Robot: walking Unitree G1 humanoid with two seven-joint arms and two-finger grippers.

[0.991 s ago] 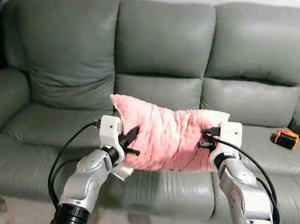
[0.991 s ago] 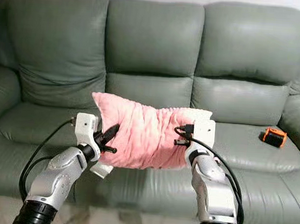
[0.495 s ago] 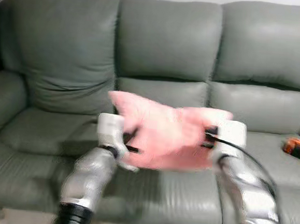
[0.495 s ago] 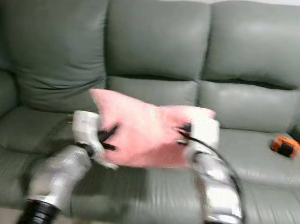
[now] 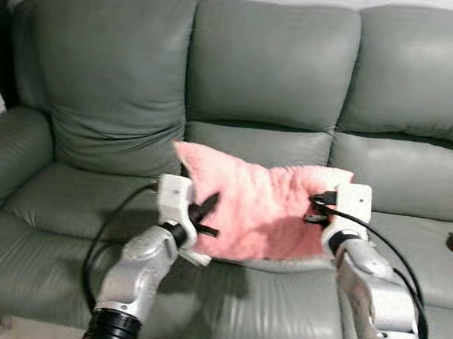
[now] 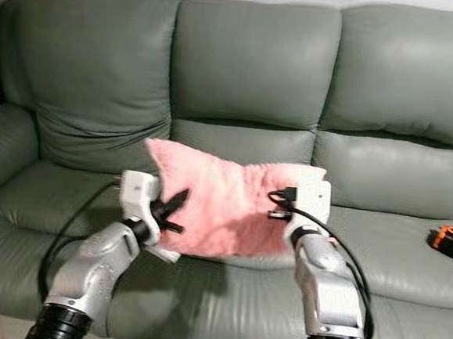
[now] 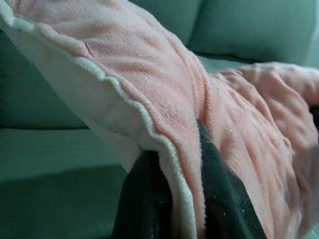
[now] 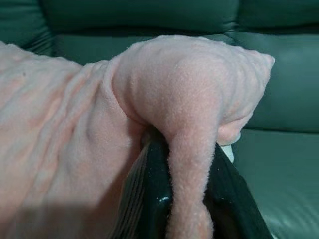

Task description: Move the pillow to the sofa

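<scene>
Since a second ago the whole view is sitting shifted, the orange device on the right seat now lying nearer the picture's edge, while the pink pillow is hanging much as before between both arms over the middle seat of the grey-green sofa. The left pincer is pinching the pillow's white-seamed edge, and the right pincer is squeezing a bunched fold at the opposite end.
</scene>
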